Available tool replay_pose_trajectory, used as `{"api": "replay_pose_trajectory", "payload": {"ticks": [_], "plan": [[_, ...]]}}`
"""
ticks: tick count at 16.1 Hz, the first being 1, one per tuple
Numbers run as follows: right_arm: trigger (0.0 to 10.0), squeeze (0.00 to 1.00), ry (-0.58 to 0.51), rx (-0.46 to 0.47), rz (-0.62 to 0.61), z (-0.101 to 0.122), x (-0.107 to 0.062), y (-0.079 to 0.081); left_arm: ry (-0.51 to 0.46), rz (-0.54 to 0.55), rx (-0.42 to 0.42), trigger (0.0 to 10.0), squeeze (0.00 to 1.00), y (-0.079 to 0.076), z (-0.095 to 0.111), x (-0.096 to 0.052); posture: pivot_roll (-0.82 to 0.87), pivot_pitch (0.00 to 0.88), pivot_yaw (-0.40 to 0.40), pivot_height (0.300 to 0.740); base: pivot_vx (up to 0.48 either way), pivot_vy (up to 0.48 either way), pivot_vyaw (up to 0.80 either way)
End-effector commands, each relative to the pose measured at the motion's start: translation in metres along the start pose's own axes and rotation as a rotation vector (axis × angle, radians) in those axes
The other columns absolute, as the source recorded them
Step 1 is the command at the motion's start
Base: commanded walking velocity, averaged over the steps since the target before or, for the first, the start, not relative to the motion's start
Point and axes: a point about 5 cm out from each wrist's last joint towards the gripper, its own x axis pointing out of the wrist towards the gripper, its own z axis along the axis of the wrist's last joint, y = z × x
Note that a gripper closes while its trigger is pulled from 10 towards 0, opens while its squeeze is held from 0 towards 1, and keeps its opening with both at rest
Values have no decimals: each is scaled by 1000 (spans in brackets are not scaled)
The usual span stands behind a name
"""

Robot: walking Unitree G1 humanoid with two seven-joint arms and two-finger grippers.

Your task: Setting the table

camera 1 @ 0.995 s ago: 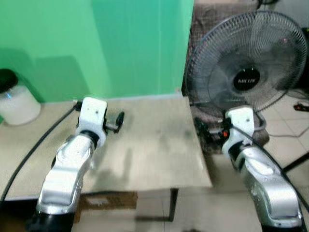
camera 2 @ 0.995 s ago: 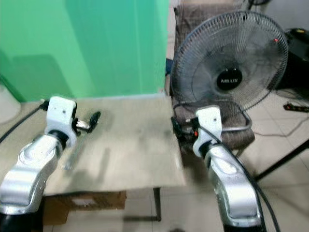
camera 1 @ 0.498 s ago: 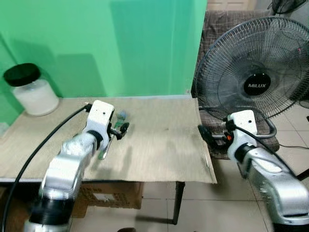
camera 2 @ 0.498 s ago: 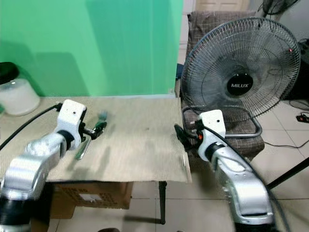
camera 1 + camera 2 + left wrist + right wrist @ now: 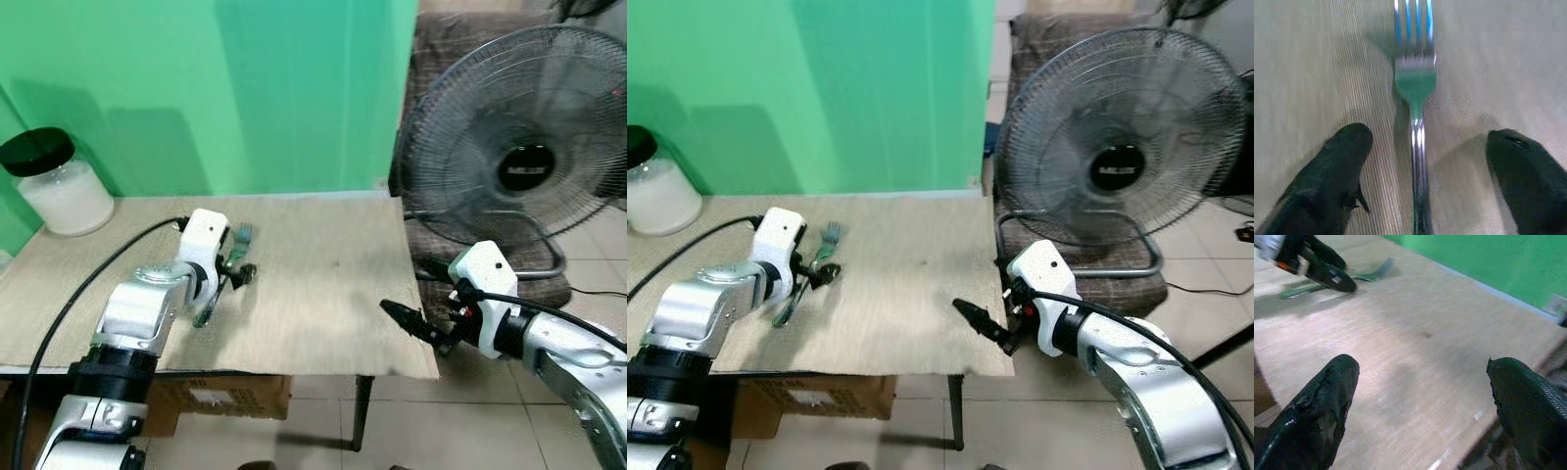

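On the left half of the beige table mat [image 5: 323, 294] lies a metal fork [image 5: 808, 274], flat, tines pointing toward the green wall [image 5: 245, 88] and handle toward the robot, roughly where a place setting would want it. Straddling the fork's handle, low over the mat, hangs the left gripper [image 5: 1425, 147], its two black fingers [image 5: 1337, 166] spread wide to either side and clasping nothing; judging by that gap, either a release just made or a grasp not yet closed, and which of the two cannot be told. Handle centred between the fingers, so a straight squeeze would catch it square, while a straight lift would leave it undisturbed. Farther right, just off the near right corner of the table [image 5: 392, 364], sits the right gripper [image 5: 1420, 396], fingers [image 5: 1317, 406] likewise parted and empty, aimed across the mat toward the fork from well apart, probably held clear to give the left arm room. At the far left edge of the table stands a white jar [image 5: 57, 186] with a black lid, well apart from the fork. Beyond the table's right end stands a black pedestal fan [image 5: 519, 147], with a chair behind it.
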Motion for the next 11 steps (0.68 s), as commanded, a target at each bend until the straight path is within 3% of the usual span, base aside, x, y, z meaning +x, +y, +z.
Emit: {"api": "replay_pose_trajectory", "payload": {"ticks": [1,7,11], "plan": [[10000,0,-6,-7,44,4,-2,4,8,9,18,0,0,4,1,1,82,0,79,740,0,0,0],[10000,0,20,5,128,2,-13,7,7,-24,44,0,0,3,2,6,75,0,88,740,0,0,0],[10000,0,29,0,146,2,-16,6,8,-19,107,0,0,5,2,7,79,0,86,740,0,0,0]]}}
